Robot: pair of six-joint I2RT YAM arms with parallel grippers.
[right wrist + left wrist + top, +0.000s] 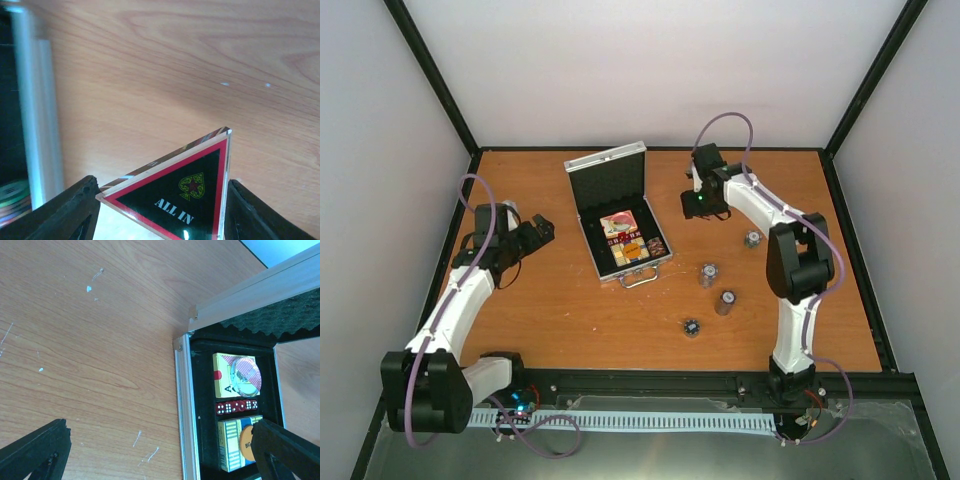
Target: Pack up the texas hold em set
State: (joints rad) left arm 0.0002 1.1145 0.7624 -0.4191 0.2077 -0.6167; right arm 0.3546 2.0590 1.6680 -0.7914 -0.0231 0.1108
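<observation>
Right pincer (pixel 161 212) grips triangular button (pixel 175 197), hidden overhead; left pincer (pixel 160 437) wide open.

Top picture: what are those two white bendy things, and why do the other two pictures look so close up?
Those are two white and black robot arms bolted to a brown wooden table. The top picture looks down from above. The other two come from little cameras on the wrists. On the table are an open silver metal case and four small dark chip stacks. The right gripper pinches a black and red triangular ALL IN button. The left gripper is open, holding nothing.
</observation>
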